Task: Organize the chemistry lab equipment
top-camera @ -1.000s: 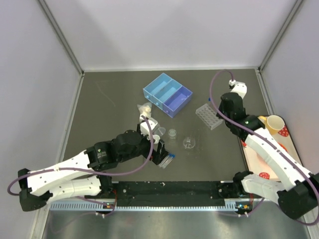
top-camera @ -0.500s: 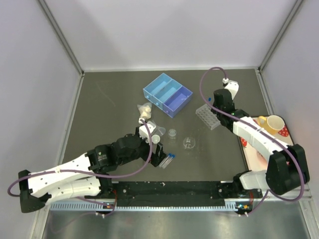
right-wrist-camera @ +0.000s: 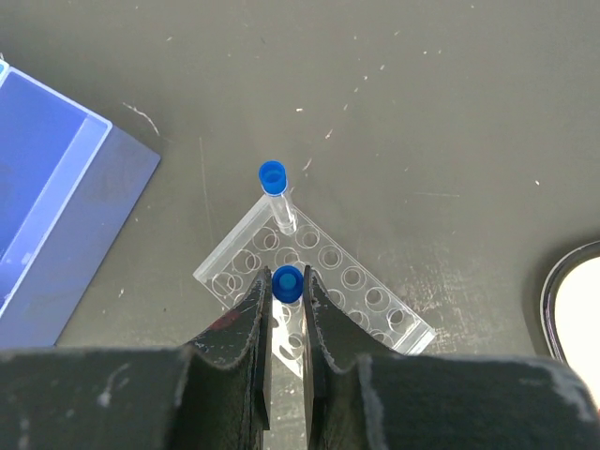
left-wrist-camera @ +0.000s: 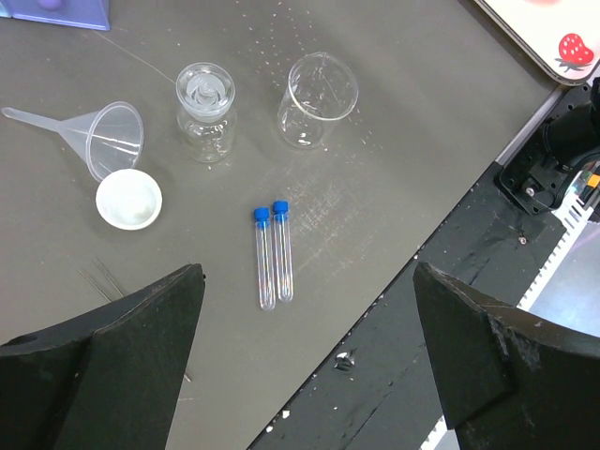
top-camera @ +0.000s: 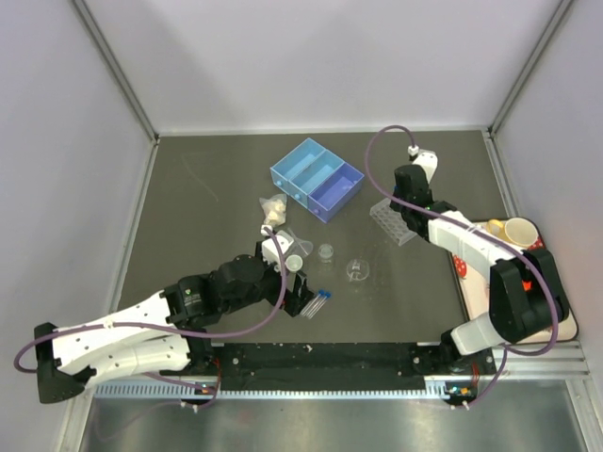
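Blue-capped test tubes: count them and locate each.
4. Two tubes lie side by side on the table; one stands in the rack; one is held by the right fingers over it. More could be hidden.

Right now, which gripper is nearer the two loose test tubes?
Left. The left gripper hovers open right above the loose test tubes; the right gripper is across the table at the tube rack, shut on a third tube.

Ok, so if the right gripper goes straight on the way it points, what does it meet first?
Probably the clear rack: the right gripper, shut on a blue-capped tube, points down at its holes, though depth is unclear.
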You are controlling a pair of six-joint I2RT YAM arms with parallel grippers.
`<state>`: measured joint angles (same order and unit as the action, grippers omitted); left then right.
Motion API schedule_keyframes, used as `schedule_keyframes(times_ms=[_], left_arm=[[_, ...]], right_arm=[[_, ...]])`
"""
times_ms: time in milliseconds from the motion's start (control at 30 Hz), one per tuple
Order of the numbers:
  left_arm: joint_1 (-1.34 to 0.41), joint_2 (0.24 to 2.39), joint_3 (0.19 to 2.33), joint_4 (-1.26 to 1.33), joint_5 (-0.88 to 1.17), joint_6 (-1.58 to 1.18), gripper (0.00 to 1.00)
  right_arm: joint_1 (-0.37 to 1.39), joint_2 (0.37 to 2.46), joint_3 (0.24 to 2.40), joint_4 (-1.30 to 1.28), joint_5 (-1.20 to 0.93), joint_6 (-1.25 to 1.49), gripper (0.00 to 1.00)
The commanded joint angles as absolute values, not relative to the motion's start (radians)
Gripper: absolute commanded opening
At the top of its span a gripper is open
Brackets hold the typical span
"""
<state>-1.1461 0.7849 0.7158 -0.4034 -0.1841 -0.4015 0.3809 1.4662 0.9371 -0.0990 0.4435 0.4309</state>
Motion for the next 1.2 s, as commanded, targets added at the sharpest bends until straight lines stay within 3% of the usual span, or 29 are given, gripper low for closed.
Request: schedule_keyframes(times_ms=[0,1167], left_arm=[[-1.144,0.764,0.713,-0.36,-0.195,-0.402,0.99],[-1.146,0.815,0.747,-0.37,-0.196,-0.383,0.99]], right_arm=[[0.371,1.482,0.992,-0.041,0.454,0.405,0.0],[0.359,1.586,1.014,-0.006,0.494,0.359,0.0]])
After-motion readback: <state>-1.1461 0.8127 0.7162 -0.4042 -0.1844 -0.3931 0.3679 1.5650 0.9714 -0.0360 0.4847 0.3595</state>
